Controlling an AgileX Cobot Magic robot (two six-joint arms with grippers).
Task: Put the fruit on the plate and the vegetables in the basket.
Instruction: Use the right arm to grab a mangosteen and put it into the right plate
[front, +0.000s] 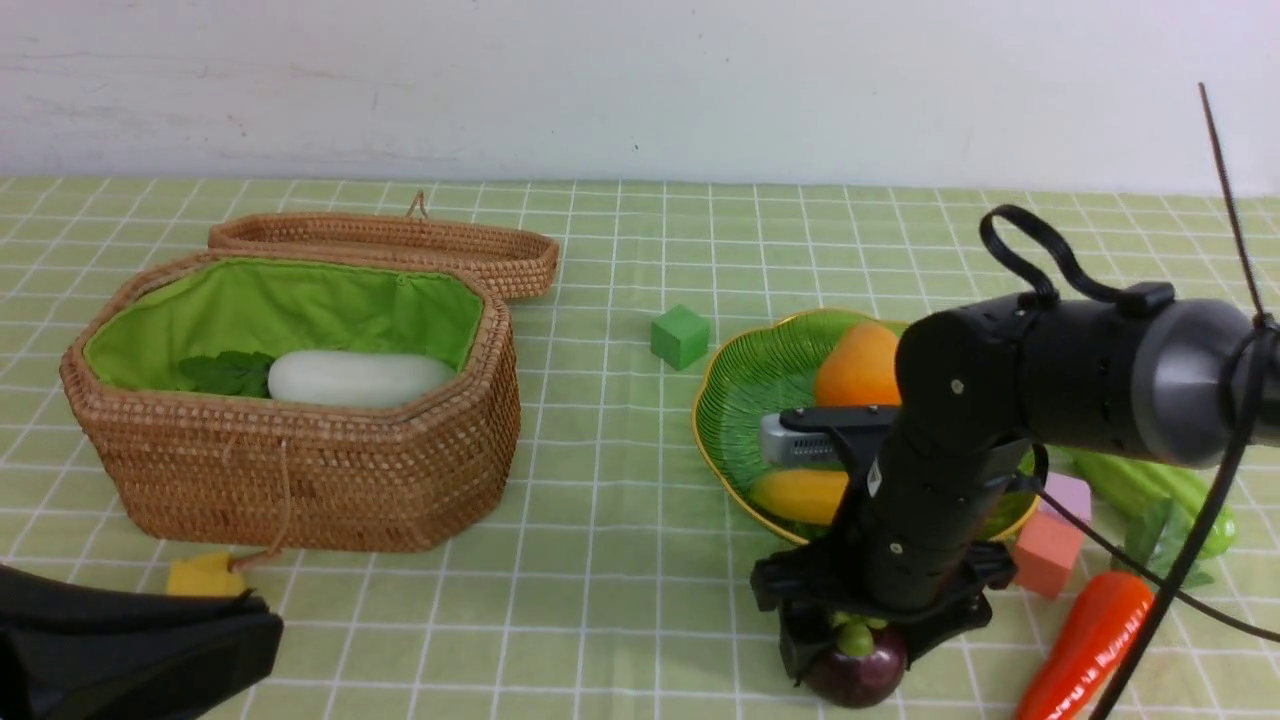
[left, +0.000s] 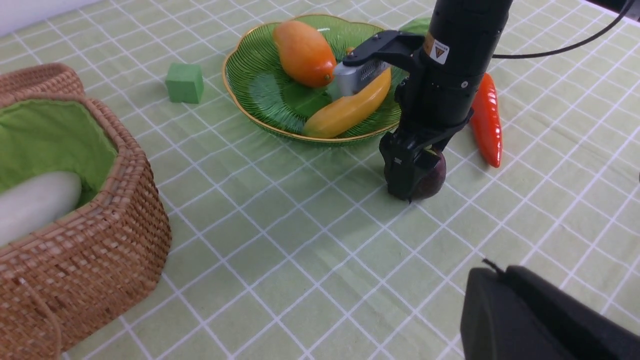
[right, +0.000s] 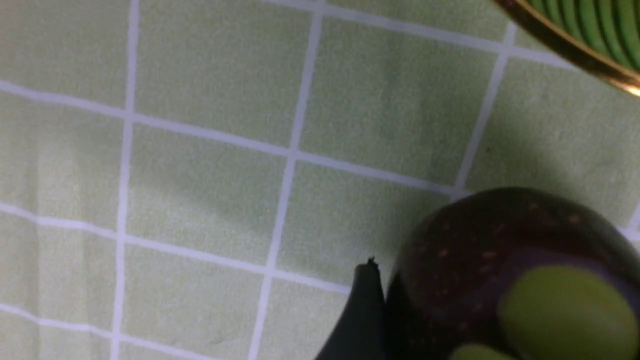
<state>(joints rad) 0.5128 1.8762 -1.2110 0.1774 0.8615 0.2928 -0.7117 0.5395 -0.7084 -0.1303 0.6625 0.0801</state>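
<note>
Well above mangosteen (left: 432, 177), orange-triangle arm sticker (left: 439, 48)

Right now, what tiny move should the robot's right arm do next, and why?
Probably close the right end effector on the purple fruit. Its jaws stand open on either side of that fruit, which rests on the cloth beside the plate, while the mango and banana lie on it.

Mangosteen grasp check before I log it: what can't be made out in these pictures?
Right pincer on mangosteen: contact unclear; front view, its own dark body hides the pads; right wrist view shows one fingertip, blurred.
Gourd: front view, partly behind right arm.
Left pincer: jaws cut off by the front view's bottom edge.
</note>
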